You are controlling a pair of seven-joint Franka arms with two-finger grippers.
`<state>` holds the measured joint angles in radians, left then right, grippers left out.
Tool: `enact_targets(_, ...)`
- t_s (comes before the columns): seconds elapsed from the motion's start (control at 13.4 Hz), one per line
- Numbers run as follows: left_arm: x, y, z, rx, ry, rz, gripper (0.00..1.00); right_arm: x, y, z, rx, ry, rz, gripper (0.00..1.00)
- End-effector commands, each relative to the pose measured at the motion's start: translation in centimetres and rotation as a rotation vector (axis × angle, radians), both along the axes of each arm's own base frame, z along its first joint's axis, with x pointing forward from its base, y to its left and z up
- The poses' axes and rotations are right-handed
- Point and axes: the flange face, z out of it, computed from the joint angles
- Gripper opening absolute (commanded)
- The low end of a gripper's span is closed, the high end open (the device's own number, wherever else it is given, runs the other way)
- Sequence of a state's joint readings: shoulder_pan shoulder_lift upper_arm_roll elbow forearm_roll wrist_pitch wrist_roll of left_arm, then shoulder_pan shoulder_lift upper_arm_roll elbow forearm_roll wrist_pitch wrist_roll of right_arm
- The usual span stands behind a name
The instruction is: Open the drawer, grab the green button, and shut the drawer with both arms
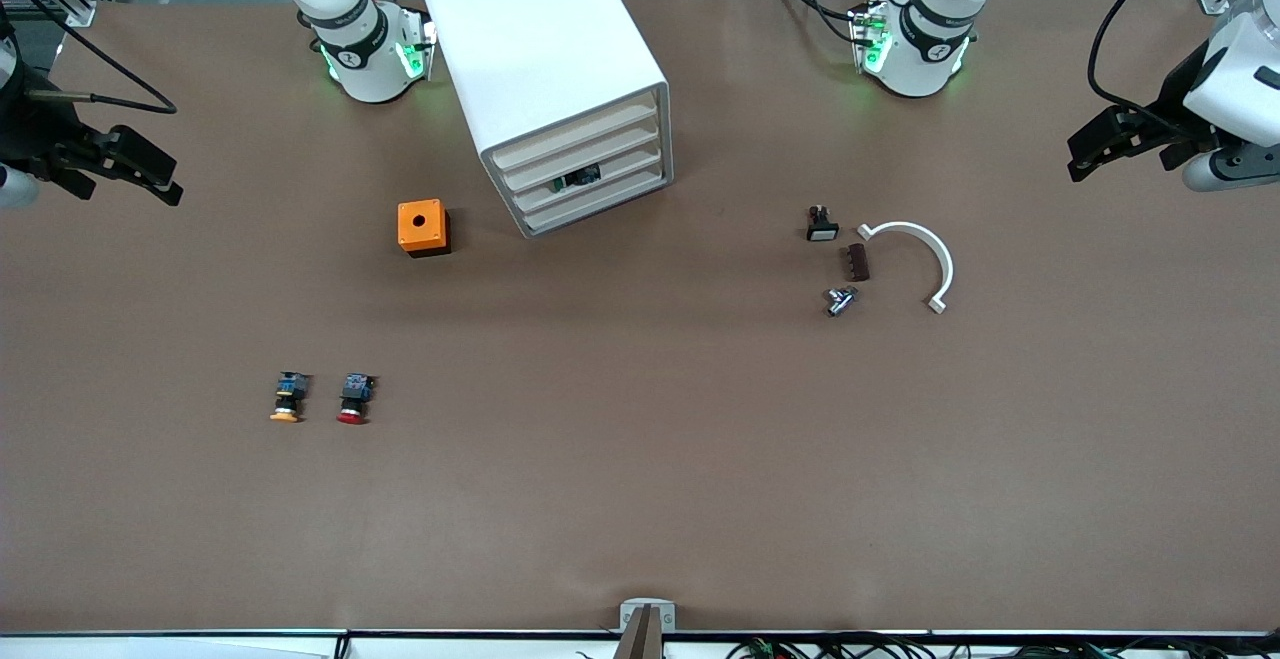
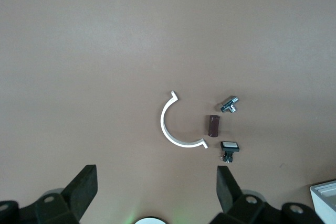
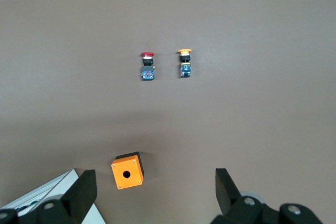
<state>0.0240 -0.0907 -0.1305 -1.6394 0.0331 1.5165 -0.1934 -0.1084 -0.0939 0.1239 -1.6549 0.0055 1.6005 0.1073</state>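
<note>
Spanning everything is the brown tabletop [image 1: 640, 499], and on it, between the two arm bases, stands the white four-drawer cabinet [image 1: 545, 59] with all drawers pushed in. Its third cream-fronted drawer [image 1: 595, 179] shows a dark and green object in its slot, probably the green-capped button [image 1: 580, 177]. The left pincer [image 1: 1100, 144] hangs spread over the left arm's end of the tabletop; the right pincer [image 1: 130, 171] hangs spread over the right arm's end. Near the cabinet, toward the right arm's end, sits an orange box with a round hole [image 1: 423, 227]. A white curved plastic clip [image 1: 915, 259] lies toward the left arm's end. Nearer the front camera lie an orange-capped button [image 1: 288, 397] and a red-capped button [image 1: 354, 399], side by side.
</note>
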Motion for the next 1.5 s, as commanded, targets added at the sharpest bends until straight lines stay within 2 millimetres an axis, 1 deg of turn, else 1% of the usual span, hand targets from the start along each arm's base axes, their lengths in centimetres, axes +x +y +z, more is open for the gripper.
enact_targets(0.0,0.2,0.1,0.4,-0.012,-0.002,-0.021,0.99,-0.1,0.0,0.7,-0.017,-0.001,-0.002,1.0)
enact_targets(0.15,0.7,0.1,0.4,-0.014,-0.005,-0.018,1.0,-0.1,0.0,0.7,-0.019,-0.001,-0.001,1.0)
enact_targets(0.3,1.5,0.2,0.3,-0.019,-0.004,-0.015,1.0,-0.1,-0.1,0.7,-0.017,-0.001,-0.004,1.0)
enact_targets(0.37,2.0,-0.1,0.1,-0.021,-0.002,-0.019,1.0,0.0,0.1,0.7,-0.017,0.001,0.001,1.0)
enact_targets(0.52,3.1,-0.6,-1.1,-0.024,0.018,-0.029,1.0,0.0,0.3,0.6,-0.018,0.001,0.004,1.0)
enact_targets(0.6,3.6,-0.6,-2.1,-0.023,0.036,-0.033,1.0,0.0,0.3,0.6,-0.017,0.001,0.004,1.0)
enact_targets(0.67,4.1,-1.3,-3.1,-0.024,0.052,-0.047,1.0,-0.1,0.3,0.7,-0.017,-0.002,0.004,1.0)
enact_targets(0.75,4.6,-2.9,-4.4,-0.024,0.072,-0.073,1.0,-0.1,0.4,0.7,-0.018,0.001,0.005,1.0)
enact_targets(0.82,5.3,-4.2,-6.2,-0.021,0.093,-0.087,1.0,-0.1,0.4,0.7,-0.017,0.001,0.005,1.0)
enact_targets(0.97,6.9,-5.6,-8.4,-0.039,0.071,-0.078,1.0,0.0,0.5,0.7,-0.019,-0.002,0.008,1.0)
enact_targets(1.05,7.5,-6.6,-10.0,-0.039,0.083,-0.051,1.0,-0.1,0.6,0.7,-0.018,-0.001,0.01,1.0)
enact_targets(1.27,9.6,-9.7,-15.1,-0.04,0.091,0.067,1.0,0.0,0.7,0.6,-0.018,-0.002,0.013,1.0)
enact_targets(1.42,10.5,-12.5,-19.6,-0.033,0.116,0.152,1.0,0.1,0.7,0.6,-0.016,-0.004,0.022,1.0)
